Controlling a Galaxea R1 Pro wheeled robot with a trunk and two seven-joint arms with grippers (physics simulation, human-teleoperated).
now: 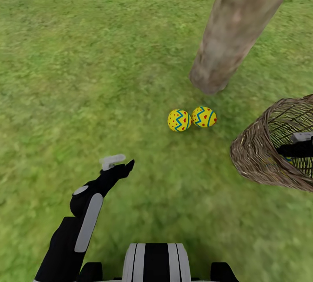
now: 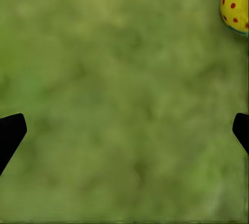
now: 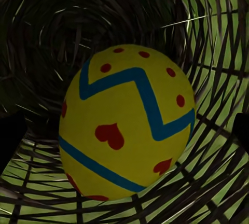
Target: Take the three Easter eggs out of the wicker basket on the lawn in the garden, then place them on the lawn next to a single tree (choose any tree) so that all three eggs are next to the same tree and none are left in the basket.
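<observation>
Two yellow Easter eggs [image 1: 179, 120] [image 1: 204, 116] with blue zigzags and red marks lie side by side on the lawn [image 1: 87, 77], just in front of the base of the tree [image 1: 234, 34]. The wicker basket [image 1: 256, 156] lies tipped at the right, its mouth facing right. My right gripper [image 1: 284, 149] reaches into it. In the right wrist view a third egg [image 3: 127, 125] rests on the basket wall [image 3: 218, 53], between the wide-apart fingers of the open right gripper [image 3: 124, 133]. My left gripper [image 1: 121, 163] hangs open over bare grass, left of and nearer to me than the eggs; one egg [image 2: 237, 1] shows at the edge of the left wrist view.
The tree's pale trunk leans up out of the head view at the upper right. Grass stretches away on the left and far side. My own trunk [image 1: 155, 262] sits at the near edge.
</observation>
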